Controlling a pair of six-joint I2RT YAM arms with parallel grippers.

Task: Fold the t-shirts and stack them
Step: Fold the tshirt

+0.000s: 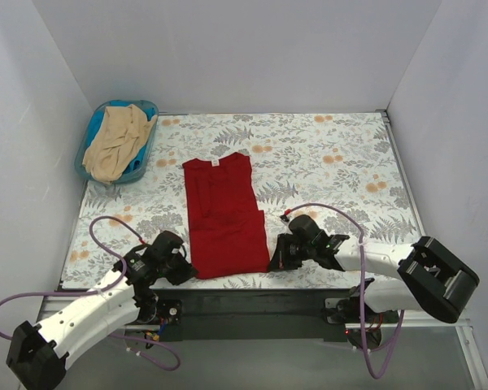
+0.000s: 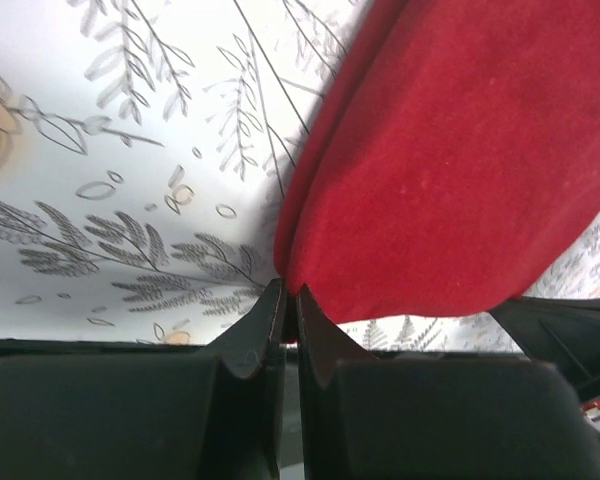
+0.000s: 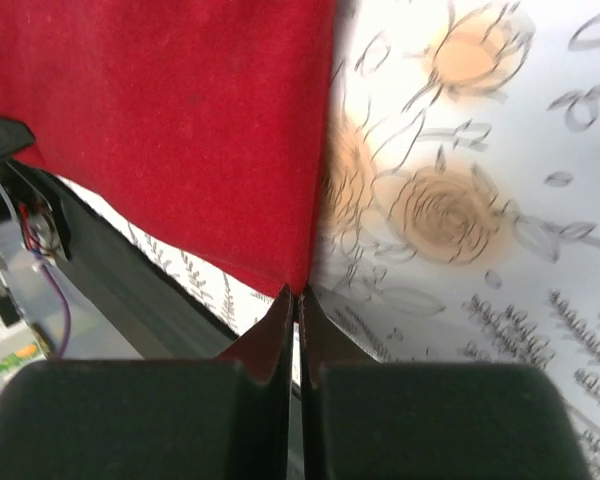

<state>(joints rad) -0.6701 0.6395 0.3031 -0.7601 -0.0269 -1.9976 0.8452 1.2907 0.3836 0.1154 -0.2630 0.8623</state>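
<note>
The dark red t-shirt lies folded lengthwise into a narrow strip in the middle of the table, its white neck label at the far end. My left gripper is shut on its near left corner. My right gripper is shut on its near right corner. Both hold the hem low at the near table edge. The beige t-shirt lies crumpled in the blue basket at the far left.
The table carries a floral-print cloth. White walls close it in on the left, back and right. The black near rail runs along the near table edge, just in front of both grippers.
</note>
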